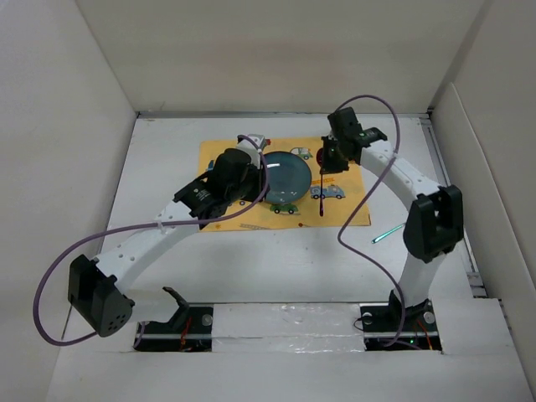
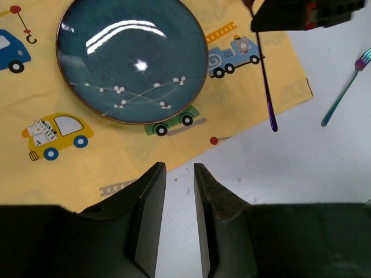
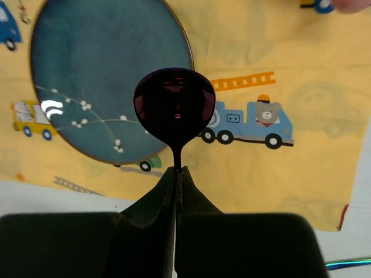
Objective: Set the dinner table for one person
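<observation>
Plate [image 1: 285, 177] sits on placemat [image 1: 356, 213]. Your right end effector [image 3: 175, 174] grips spoon [image 3: 174, 104] right of it; left end effector [image 2: 179, 174] released, empty. Fork [image 1: 386, 234] unplaced on bench [image 1: 276, 260].

Top view looks down on the whole bench [image 1: 276, 260] from high behind. Both wrist views look down close, sharing plate [image 2: 132, 58] and mat [image 2: 87, 165].

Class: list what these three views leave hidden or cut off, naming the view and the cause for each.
Fork: left wrist view, tines partly cut by the right edge.
Spoon handle: right wrist view, hidden inside the shut right gripper.
Placemat, left part: top view, covered by the left arm.
Plate: right wrist view, top rim cut by the frame edge.
</observation>
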